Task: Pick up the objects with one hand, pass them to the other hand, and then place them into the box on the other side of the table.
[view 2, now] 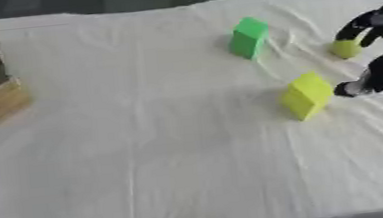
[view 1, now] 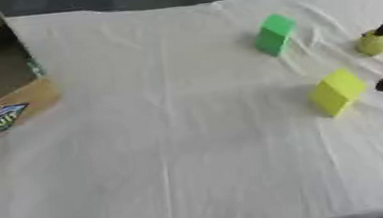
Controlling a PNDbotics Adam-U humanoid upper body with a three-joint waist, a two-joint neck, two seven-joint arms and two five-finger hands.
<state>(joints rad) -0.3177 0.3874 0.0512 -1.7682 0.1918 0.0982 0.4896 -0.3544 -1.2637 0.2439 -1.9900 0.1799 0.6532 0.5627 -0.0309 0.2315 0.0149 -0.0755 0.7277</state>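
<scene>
Where fingers (view 2: 352, 27) reach, yellow-green ball (view 2: 345, 49).

The right hand (view 2: 381, 47) is black — glossy, rounded fingers (view 2: 352, 27), with a pale silver patch by the thumb tip.

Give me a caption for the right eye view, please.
The robot's right hand reaches for a small yellow-green object beside green block and yellow block on a white cloth.

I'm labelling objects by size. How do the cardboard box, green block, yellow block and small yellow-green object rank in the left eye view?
1. cardboard box
2. yellow block, nearer the camera, so unsure against
3. green block
4. small yellow-green object
</scene>
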